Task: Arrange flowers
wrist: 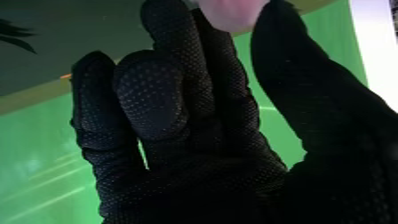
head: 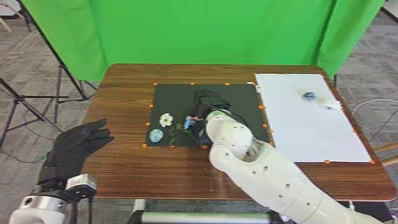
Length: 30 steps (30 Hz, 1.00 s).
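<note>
A pink piece (wrist: 233,14) is apparently pinched by the right hand (wrist: 191,185) for placement on the black sheet (head: 176,97); the left hand (head: 75,149), extended, is positioned clear.

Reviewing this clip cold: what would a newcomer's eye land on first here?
Probably the bright green backdrop behind the table, then the white right arm slanting in to its black-gloved hand over the dark mat. The right wrist view adds a soft pink piece, pinched, it seems, between thumb and fingers. Next comes the big white sheet on the table's right side.
</note>
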### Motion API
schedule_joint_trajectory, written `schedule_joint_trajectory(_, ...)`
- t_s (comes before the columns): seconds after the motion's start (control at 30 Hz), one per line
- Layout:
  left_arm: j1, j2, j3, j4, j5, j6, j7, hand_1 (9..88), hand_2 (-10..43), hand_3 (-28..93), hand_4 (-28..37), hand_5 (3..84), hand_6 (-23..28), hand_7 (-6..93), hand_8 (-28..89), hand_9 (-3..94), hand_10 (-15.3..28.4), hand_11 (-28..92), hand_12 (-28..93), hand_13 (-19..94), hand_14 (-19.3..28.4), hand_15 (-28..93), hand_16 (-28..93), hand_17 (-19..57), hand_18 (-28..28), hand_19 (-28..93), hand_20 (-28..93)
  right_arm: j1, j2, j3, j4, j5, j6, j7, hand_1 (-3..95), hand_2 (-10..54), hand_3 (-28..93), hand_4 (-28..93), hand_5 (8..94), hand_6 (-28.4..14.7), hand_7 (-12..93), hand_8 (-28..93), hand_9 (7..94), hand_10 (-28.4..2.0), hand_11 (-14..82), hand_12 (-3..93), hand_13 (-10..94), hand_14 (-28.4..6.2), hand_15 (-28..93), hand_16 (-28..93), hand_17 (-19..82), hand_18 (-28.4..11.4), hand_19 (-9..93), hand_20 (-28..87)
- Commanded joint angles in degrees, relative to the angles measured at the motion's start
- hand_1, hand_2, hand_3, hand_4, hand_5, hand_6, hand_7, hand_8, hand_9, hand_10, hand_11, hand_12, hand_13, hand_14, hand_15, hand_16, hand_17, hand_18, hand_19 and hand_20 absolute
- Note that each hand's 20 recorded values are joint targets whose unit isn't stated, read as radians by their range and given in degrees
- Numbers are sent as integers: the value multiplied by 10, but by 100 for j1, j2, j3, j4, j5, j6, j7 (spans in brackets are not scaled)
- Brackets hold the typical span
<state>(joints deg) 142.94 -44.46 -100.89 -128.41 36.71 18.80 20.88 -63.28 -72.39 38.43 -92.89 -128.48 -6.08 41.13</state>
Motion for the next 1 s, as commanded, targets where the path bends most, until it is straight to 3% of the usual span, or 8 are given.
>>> schedule_joint_trajectory(0.03, 15, -60, 35, -9, 47, -63, -64, 277, 47, 825, -201, 447, 132, 197, -108, 405, 224, 396, 99, 291, 284, 677, -150, -92, 223, 607, 89, 123, -11, -6, 37, -151, 1, 159, 388, -95, 836, -256, 669, -51, 215, -120, 710, -158, 352, 211, 710, -79, 752, 198, 440, -196, 932, 69)
schedule_joint_trajectory(0.57, 13, -114, 13, -4, 63, -116, -97, 276, 46, 826, -198, 447, 132, 197, -108, 404, 224, 396, 98, 291, 284, 677, -150, -92, 224, 607, 89, 125, 63, -112, 128, -507, -206, 371, 411, -95, 826, -265, 679, -54, 222, -93, 709, -160, 349, 212, 712, -82, 760, 195, 448, -200, 932, 79)
schedule_joint_trajectory(1.0, 84, -57, 52, -18, 6, -46, 8, 277, 45, 826, -198, 446, 131, 198, -108, 404, 223, 395, 99, 292, 284, 677, -149, -92, 224, 607, 89, 258, 132, -193, 112, -589, -213, 481, 431, -95, 825, -269, 685, -61, 209, -39, 717, -159, 324, 237, 716, -85, 763, 196, 456, -205, 932, 87)
